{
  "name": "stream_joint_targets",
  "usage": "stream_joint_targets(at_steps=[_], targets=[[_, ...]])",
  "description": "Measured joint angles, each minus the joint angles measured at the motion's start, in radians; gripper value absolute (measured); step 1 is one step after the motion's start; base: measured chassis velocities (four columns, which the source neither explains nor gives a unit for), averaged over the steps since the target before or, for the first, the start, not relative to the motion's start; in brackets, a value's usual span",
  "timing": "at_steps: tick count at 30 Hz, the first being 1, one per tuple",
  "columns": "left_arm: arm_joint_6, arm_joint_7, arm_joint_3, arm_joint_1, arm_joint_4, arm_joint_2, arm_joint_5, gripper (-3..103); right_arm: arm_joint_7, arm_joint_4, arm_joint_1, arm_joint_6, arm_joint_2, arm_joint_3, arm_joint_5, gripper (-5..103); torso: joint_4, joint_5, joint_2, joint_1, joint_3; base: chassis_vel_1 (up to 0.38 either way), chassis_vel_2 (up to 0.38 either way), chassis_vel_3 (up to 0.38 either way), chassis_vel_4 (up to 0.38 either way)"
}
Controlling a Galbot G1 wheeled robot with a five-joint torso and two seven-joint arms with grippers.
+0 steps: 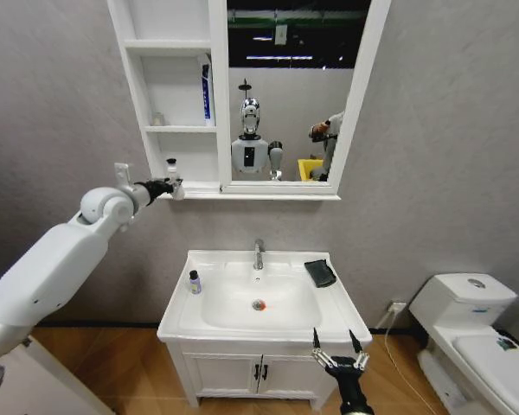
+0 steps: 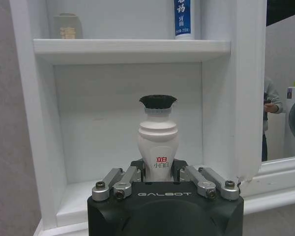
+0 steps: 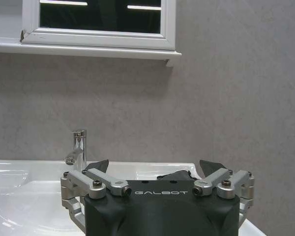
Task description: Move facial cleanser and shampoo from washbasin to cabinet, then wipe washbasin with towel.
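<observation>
The left gripper point(image 1: 175, 186) is held at the mouth of the lowest niche of the cabinet point(image 1: 214, 104), clamped on a white bottle point(image 1: 172, 170) with a black cap. In the left wrist view the bottle point(image 2: 158, 142) is seen upright between the fingers point(image 2: 119, 183), its base hidden behind the gripper body, so whether it touches the niche floor cannot be told. On the shelf above, a blue-and-white tube point(image 2: 182, 18) is cut off at the top edge, and a small pale jar point(image 2: 67, 25) with faint lettering is hard to make out. In the head view the tube point(image 1: 206, 91) stands against the right wall of the middle niche. The mirror panel point(image 1: 290, 91) carries a reflection of the robot and of the room behind; the cabinet's top is cut off by the frame. Below, the washbasin point(image 1: 261, 298) is seen with its tap point(image 1: 259, 253) and red-ringed drain point(image 1: 259, 304). A small pale bottle point(image 1: 195, 282) with a black cap stands on the left rim; its label is too small to read. The dark towel point(image 1: 320, 272) lies folded on the right rear corner of the rim. The right gripper point(image 1: 336, 345) is held low before the basin's front right corner, its fingers point(image 1: 316, 338) spread apart and holding nothing. In the right wrist view most of the towel point(image 3: 177, 175) is hidden behind the gripper body, and the tap point(image 3: 78, 147) shows beyond.
</observation>
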Motion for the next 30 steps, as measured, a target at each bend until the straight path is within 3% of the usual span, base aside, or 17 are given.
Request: stream_joint_targets(at_steps=[6,13,23,30], targets=[[-0.005,-0.022,0.039,-0.064,0.095,-0.085,0.022,29,0.000,-0.006,-0.002,0.005,0.001,0.000,0.002,100,-0.0005,0.0001,0.000,0.000,0.000,0.000,0.000,0.000,0.000],[-0.039,-0.028,0.047,-0.106,0.276,-0.172,0.106,29,0.000,-0.006,-0.008,0.010,-0.005,0.009,0.006,100,-0.0002,-0.0001,0.000,0.000,0.000,0.000,0.000,0.000,0.000],[-0.079,0.010,0.024,-0.128,0.388,-0.216,0.175,29,0.000,-0.006,-0.008,0.011,-0.005,0.012,0.008,100,-0.0002,-0.0001,0.000,0.000,0.000,0.000,0.000,0.000,0.000],[-0.090,0.021,0.013,-0.121,0.397,-0.226,0.211,29,0.000,-0.008,-0.007,0.013,-0.005,0.014,0.009,100,-0.0003,0.0000,0.000,0.000,0.000,0.000,0.000,0.000,0.000]])
